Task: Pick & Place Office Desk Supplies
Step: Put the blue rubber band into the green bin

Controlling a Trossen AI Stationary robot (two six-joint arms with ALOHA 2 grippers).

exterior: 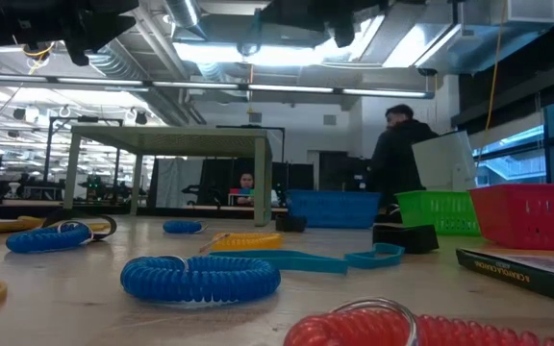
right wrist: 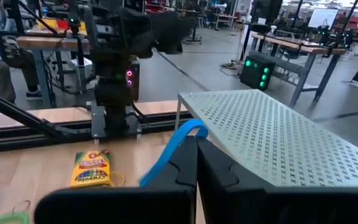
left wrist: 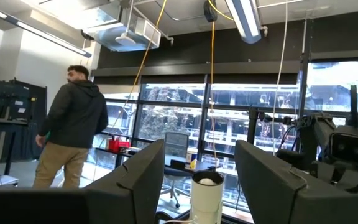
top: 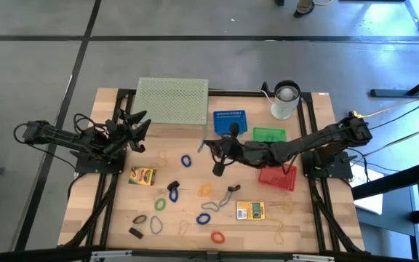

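Coloured band loops, small black clips and two yellow card boxes (top: 142, 175) (top: 250, 211) lie scattered on the wooden table (top: 304, 225). My right gripper (top: 204, 145) hovers above the table's middle, near the mesh stand (top: 172, 102). It is shut on a flat blue band (right wrist: 180, 142). My left gripper (top: 133, 124) waits open at the left side, raised, holding nothing. A blue loop (top: 186, 160) rests flat on the table just left of my right gripper. In the low view, blue coil loops (exterior: 200, 277) and a red one (exterior: 373, 332) lie near the camera. My right gripper pinches the blue band between its two shut fingers (right wrist: 219, 171). A bend of the band (right wrist: 191, 129) stands out past the fingertips, and the rest trails down beside one finger. The fingers lie about level, pointing toward the table's far left. The band is lifted clear of the table.
Blue (top: 229, 121), green (top: 269, 135) and red (top: 278, 177) baskets stand at the middle right, and a white cup (top: 285, 100) at the far right. The mesh stand fills the far left. A person (left wrist: 70, 130) walks in the room beyond the table.
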